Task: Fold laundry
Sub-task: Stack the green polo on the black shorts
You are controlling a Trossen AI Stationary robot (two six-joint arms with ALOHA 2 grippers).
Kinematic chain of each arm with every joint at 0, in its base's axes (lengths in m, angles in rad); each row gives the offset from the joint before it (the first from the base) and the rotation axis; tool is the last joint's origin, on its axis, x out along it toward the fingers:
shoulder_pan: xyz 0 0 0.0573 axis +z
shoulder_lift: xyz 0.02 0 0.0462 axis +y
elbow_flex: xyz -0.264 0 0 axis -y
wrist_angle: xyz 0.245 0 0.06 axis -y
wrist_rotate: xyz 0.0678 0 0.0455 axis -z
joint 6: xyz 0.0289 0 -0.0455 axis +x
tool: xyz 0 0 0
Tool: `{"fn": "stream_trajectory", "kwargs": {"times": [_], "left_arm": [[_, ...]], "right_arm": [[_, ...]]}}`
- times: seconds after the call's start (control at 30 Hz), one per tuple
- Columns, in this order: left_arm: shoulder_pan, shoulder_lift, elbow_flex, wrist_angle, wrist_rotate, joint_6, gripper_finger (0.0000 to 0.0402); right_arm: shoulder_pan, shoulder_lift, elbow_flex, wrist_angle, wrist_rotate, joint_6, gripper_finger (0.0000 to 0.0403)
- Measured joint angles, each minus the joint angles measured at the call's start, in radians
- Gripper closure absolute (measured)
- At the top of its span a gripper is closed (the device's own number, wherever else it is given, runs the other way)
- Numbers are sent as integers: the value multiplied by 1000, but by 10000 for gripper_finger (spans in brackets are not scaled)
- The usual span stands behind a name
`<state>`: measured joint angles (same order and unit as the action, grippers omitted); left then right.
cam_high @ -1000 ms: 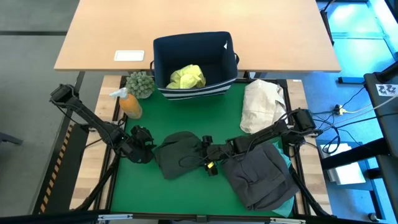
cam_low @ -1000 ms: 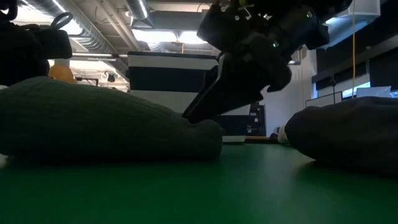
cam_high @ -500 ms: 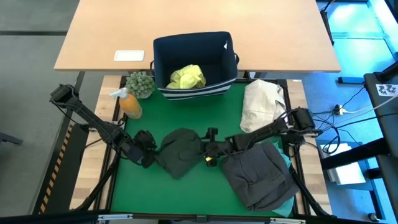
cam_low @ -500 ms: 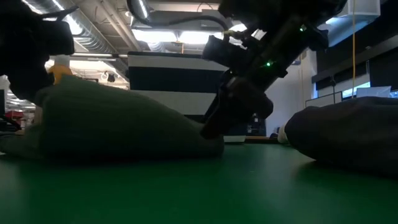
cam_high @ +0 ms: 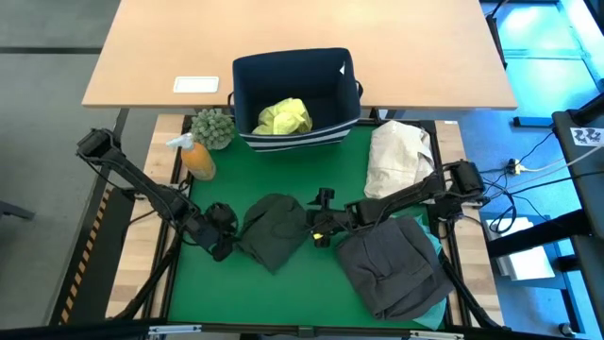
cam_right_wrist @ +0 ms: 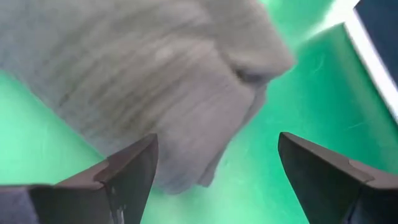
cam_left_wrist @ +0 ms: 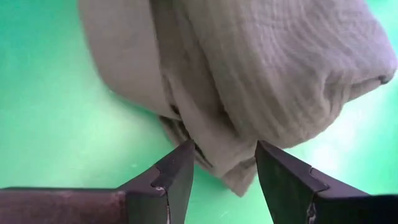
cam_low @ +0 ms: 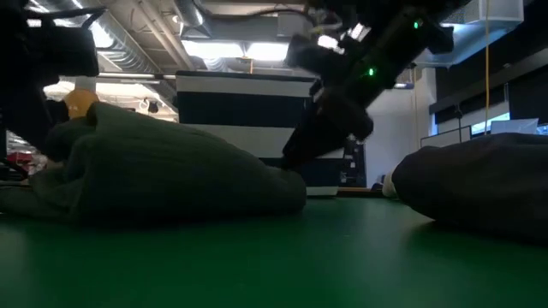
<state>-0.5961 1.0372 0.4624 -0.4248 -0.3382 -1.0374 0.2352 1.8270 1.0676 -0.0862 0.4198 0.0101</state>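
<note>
A dark olive garment (cam_high: 274,229) lies bunched on the green mat (cam_high: 283,283), near its middle. My left gripper (cam_high: 226,241) is at the garment's left edge, part open, with a corner of the cloth (cam_left_wrist: 214,93) between and beyond its fingers. My right gripper (cam_high: 317,225) stands open at the garment's right edge (cam_right_wrist: 186,106); its fingers are wide apart above the mat, and I see no contact. A charcoal grey garment (cam_high: 392,269) lies flat at the near right with a turquoise one (cam_high: 437,247) peeking out under it. A yellow-green shirt (cam_high: 283,117) sits in the navy bin (cam_high: 247,80). My left gripper's two fingers stand apart at the olive garment's left edge (cam_left_wrist: 217,158), pinching nothing. The fingers slant down from the table's left. The left end is raised into a hump (cam_low: 81,137); the rest of the garment lies on the mat.
A cream cloth bundle (cam_high: 396,159) lies at the far right of the mat. An orange bottle (cam_high: 196,158) and a green plant-like ball (cam_high: 214,127) stand at the far left. The mat's near left part (cam_high: 226,293) is bare.
My right gripper has gone toward the far edge, risen a little and tipped, staying open. My left gripper has turned at the wrist. The olive garment's left end has been bunched toward the right, so the garment is narrower; its right end has stayed.
</note>
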Motion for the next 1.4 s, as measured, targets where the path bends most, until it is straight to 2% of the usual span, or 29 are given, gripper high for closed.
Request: {"fn": "stream_trajectory", "kwargs": {"times": [0.1, 0.27, 0.37, 0.53, 0.73, 0.97, 1.4], "left_arm": [[0, -6, 40, -100, -37, 19, 237], [0, -20, 97, -230, -142, 49, 237], [1, -23, 98, -252, -199, 77, 237], [38, -24, 95, -285, -232, 87, 237], [101, -23, 65, -277, -227, 109, 237], [154, -23, 60, -264, -209, 124, 237], [315, -36, 60, -213, 19, 298, 237]], "right_arm": [[0, -37, 0, -1, -15, 5, 72], [10, -59, 0, 23, -120, 16, 72], [32, -59, 0, 45, -152, 9, 72], [73, -35, 0, 109, -178, -39, 72], [96, 13, 0, 146, -147, -144, 72], [98, 46, 0, 185, -141, -195, 72], [99, 54, 0, 214, -149, -435, 72]]}}
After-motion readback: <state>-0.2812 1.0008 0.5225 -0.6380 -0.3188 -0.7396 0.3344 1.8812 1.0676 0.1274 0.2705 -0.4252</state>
